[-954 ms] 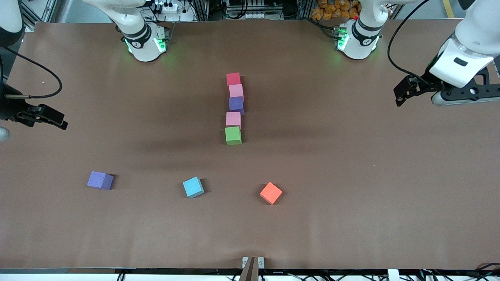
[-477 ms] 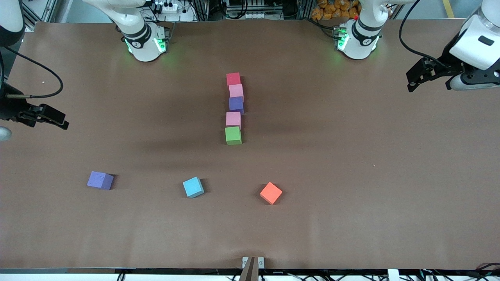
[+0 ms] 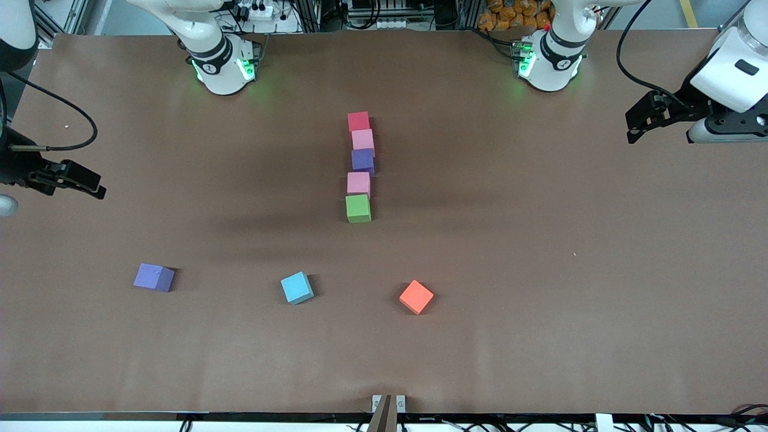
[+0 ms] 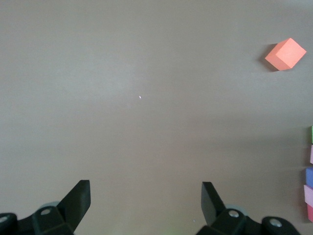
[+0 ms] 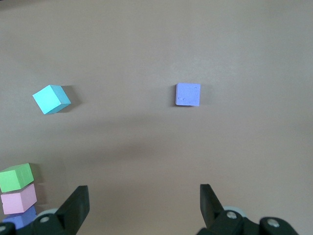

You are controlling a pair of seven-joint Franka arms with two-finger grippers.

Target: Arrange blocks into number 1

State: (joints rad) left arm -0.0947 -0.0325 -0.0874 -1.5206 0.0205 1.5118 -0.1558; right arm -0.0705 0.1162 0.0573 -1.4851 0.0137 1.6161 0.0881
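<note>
Five blocks in one touching line mid-table (image 3: 540,270): red block (image 3: 358,120) farthest from the front camera, then pink block (image 3: 362,140), purple block (image 3: 362,160), second pink block (image 3: 358,183), green block (image 3: 357,208) nearest. Nearer than the green block: spare purple cube (image 3: 153,277), cyan cube (image 3: 296,287), orange cube (image 3: 416,296). Left hand (image 3: 636,123) and right hand (image 3: 84,185) both open, empty, over the table ends.

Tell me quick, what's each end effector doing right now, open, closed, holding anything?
Left end effector: open, holding nothing, over the table's left-arm end.
Right end effector: open, holding nothing, over the table's right-arm end.
</note>
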